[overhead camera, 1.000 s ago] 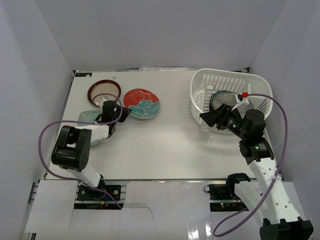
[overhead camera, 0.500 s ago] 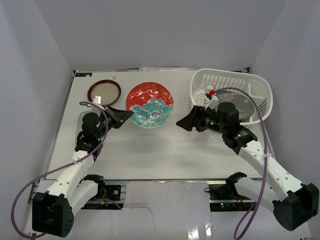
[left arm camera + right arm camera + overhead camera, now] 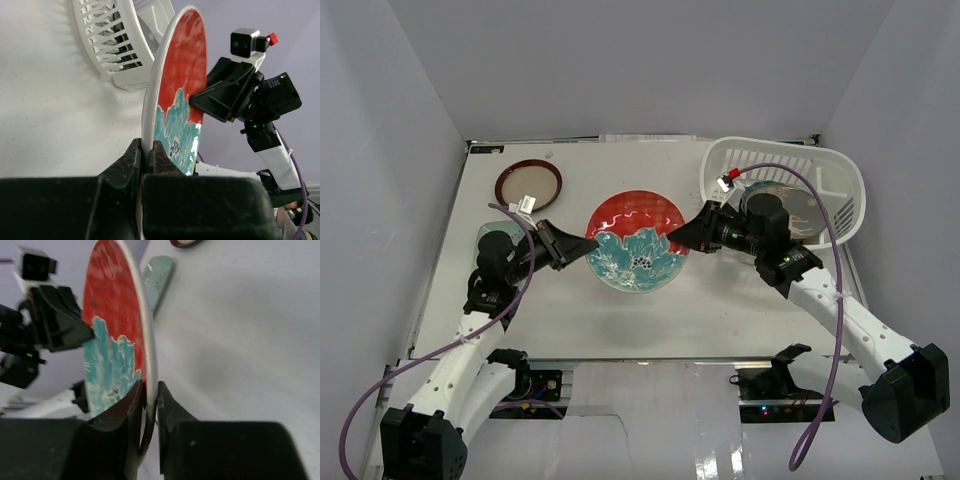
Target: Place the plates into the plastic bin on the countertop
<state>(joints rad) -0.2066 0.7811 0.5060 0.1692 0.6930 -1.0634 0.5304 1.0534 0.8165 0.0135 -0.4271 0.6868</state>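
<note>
Left gripper (image 3: pixel 582 247) and right gripper (image 3: pixel 680 238) both clamp the red-teal floral round plate (image 3: pixel 638 243), held up just left of the white slotted plastic bin (image 3: pixel 775 146). We judge handover: left releases next, right bins it.

mid-countertop (image 3: pixel 620 320), the floral plate (image 3: pixel 636 243) sits between two arms — the left gripper (image 3: pixel 582 246) on its left rim, the right gripper (image 3: pixel 678 240) on its right. the plastic bin (image 3: pixel 790 148) stands far right, behind the right arm; another round plate (image 3: pixel 528 185) lies far left.
</note>
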